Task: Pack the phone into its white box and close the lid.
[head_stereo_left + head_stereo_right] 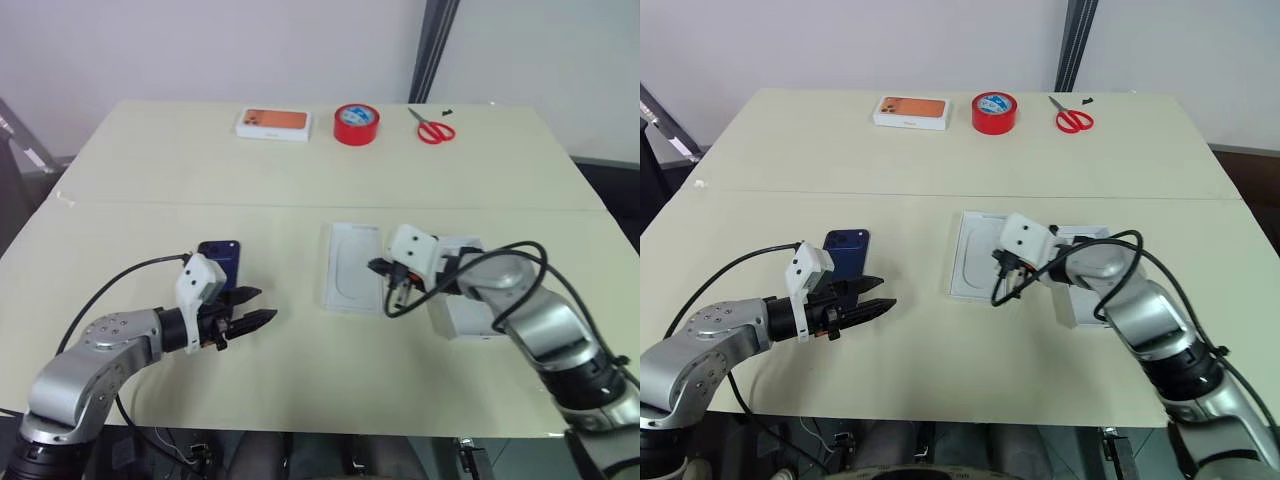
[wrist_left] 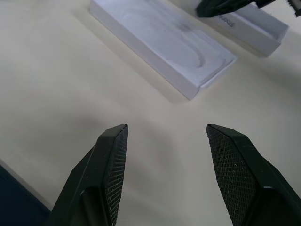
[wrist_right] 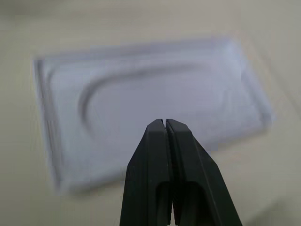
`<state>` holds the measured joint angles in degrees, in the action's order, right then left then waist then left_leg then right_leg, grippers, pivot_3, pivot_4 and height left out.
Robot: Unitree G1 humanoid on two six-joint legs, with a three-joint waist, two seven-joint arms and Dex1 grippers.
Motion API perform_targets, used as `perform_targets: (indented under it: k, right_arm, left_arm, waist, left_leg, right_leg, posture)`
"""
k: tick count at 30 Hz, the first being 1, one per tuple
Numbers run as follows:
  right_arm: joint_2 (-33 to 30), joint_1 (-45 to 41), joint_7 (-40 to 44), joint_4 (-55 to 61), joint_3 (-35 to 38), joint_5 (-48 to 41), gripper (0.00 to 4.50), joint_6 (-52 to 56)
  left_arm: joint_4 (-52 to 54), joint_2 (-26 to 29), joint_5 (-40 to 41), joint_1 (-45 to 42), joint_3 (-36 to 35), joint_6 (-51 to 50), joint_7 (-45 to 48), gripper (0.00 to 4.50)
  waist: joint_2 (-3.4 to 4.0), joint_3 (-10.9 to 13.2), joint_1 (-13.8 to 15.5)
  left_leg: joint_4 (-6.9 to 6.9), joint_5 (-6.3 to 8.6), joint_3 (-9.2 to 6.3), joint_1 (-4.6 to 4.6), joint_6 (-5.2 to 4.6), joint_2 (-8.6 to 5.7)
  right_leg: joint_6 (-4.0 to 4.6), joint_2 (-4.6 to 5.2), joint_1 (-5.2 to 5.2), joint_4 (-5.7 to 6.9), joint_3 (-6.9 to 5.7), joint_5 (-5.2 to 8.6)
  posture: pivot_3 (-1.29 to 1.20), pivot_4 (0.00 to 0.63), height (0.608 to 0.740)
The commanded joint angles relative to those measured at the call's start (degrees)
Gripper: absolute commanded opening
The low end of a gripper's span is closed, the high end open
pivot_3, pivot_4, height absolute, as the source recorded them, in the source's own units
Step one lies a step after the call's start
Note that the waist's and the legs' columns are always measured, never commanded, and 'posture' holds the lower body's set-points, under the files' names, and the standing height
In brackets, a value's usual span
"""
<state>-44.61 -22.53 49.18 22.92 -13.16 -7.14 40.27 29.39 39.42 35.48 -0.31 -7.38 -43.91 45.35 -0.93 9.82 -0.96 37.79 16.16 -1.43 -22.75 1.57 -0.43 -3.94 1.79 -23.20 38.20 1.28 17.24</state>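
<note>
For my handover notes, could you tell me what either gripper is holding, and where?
Nothing: the left gripper is open and empty, the right gripper shut on nothing.

- I see open table (image 1: 300, 370) between my two grippers.
- At one o'clock of my left gripper (image 1: 262, 318), the flat insert (image 1: 356, 266) blocks the way.
- Tape (image 1: 356, 124), scissors (image 1: 432, 129) and closed box (image 1: 273, 123) line the far edge at twelve.

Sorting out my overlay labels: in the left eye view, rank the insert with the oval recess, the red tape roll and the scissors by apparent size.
1. Insert with the oval recess, clearly largest, though also nearest the camera.
2. Red tape roll.
3. Scissors, close to the tape in extent; that order is unsure.
</note>
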Motion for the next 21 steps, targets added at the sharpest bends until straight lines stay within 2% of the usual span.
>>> perform_targets:
  k: [1, 4, 5, 7, 10, 15, 19, 21]
  right_arm:
    - [-1.39, 0.92, 1.7, 3.15, 2.27, -1.14, 0.1, -3.59]
    - [-0.37, 1.16, 4.39, 6.3, 3.46, -6.98, 0.1, -0.15]
    - [0.12, 0.77, 4.78, 7.13, 3.49, -8.6, 0.32, 1.5]
    - [-0.34, 0.3, 5.37, 7.99, 1.26, -7.86, 0.97, 1.11]
    - [-1.37, 0.87, 5.39, 7.47, -3.84, -3.22, 2.42, -3.06]
    - [-0.88, 0.98, 5.5, 4.57, -9.04, 1.15, 2.42, -7.07]
    - [-0.35, 1.07, 5.43, 2.32, -10.35, 2.57, 2.42, -8.43]
    - [-0.62, 1.5, 5.63, 1.66, -10.78, 3.34, 1.91, -9.57]
  left_arm:
    - [0.39, 0.38, -0.2, -0.12, -0.79, 1.34, -0.59, 2.82]
    - [-0.29, 1.04, -0.35, 0.05, -1.43, 1.82, -0.48, 2.82]
    - [-0.51, 1.33, -0.45, 0.12, -1.56, 2.0, -0.33, 2.82]
    - [-0.76, 2.16, -0.86, 0.24, -1.48, 2.56, 0.11, 2.82]
    - [0.06, 3.46, -1.63, 0.73, -0.77, 3.95, 1.23, 2.82]
    - [3.47, 5.12, -2.39, 2.23, 0.69, 7.0, 3.68, 2.82]
    - [5.05, 6.75, -3.05, 4.17, 1.15, 8.61, 5.39, 2.82]
    - [5.22, 7.35, -3.36, 5.03, 1.09, 8.83, 5.51, 2.82]
  waist:
    - [0.01, 0.0, -0.14]
    - [0.01, 0.0, -0.07]
    - [0.01, 0.0, -0.02]
    - [0.01, 0.0, 0.13]
    - [0.0, 0.0, 0.21]
    - [0.0, 0.0, 0.23]
    - [0.01, 0.0, 0.12]
    - [0.01, 0.0, 0.15]
  left_leg:
    - [0.0, 0.0, 0.0, 0.02, 0.0, 0.0]
    - [0.0, 0.0, 0.0, 0.06, 0.0, 0.03]
    - [0.0, 0.0, 0.0, 0.06, 0.0, 0.03]
    - [0.01, 0.0, 0.0, 0.05, 0.0, 0.03]
    - [0.03, 0.0, 0.0, 0.05, 0.0, 0.03]
    - [0.03, 0.0, 0.0, 0.03, 0.0, 0.03]
    - [0.03, 0.0, 0.0, 0.04, 0.0, 0.03]
    - [0.03, 0.0, 0.0, 0.04, 0.0, 0.03]
  right_leg:
    - [0.01, -0.01, 0.0, 0.03, 0.0, 0.0]
    - [0.01, -0.04, 0.02, 0.06, 0.01, 0.0]
    - [0.01, -0.05, 0.02, 0.06, 0.0, 0.0]
    - [0.01, -0.06, 0.03, 0.05, 0.0, 0.0]
    - [0.01, -0.04, 0.06, 0.01, -0.01, 0.0]
    - [0.01, -0.02, 0.05, -0.01, 0.0, 0.0]
    - [0.02, -0.02, 0.05, -0.01, 0.0, 0.0]
    - [0.02, -0.02, 0.05, 0.0, 0.0, 0.0]
  posture:
    - [0.0, 0.15, 0.74]
    - [0.0, 0.15, 0.74]
    - [0.0, 0.15, 0.74]
    - [0.0, 0.15, 0.74]
    - [0.0, 0.15, 0.74]
    - [0.0, 0.15, 0.74]
    - [0.0, 0.15, 0.74]
    - [0.0, 0.15, 0.74]
